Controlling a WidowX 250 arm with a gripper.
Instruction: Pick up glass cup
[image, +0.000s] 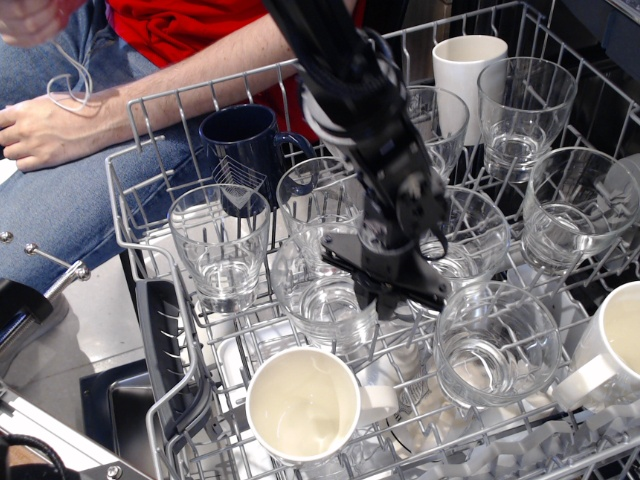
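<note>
Several clear glass cups stand upright in a wire dishwasher rack (150, 300). My black gripper (385, 290) hangs from the arm (350, 90) over the middle of the rack. It is at the right rim of the centre glass cup (318, 300), between that cup and the glass cup at the front right (495, 345). Its jaws are nearly closed, with one fingertip at the centre cup's rim. The arm hides part of the glass cup behind it (320, 200). No cup is lifted.
A white mug (300, 405) lies at the front, another white mug (615, 345) at the right edge, and a white cup (465, 60) at the back. A dark blue mug (240, 140) stands back left. A person's arm (150, 90) rests behind the rack. Glasses crowd the right side.
</note>
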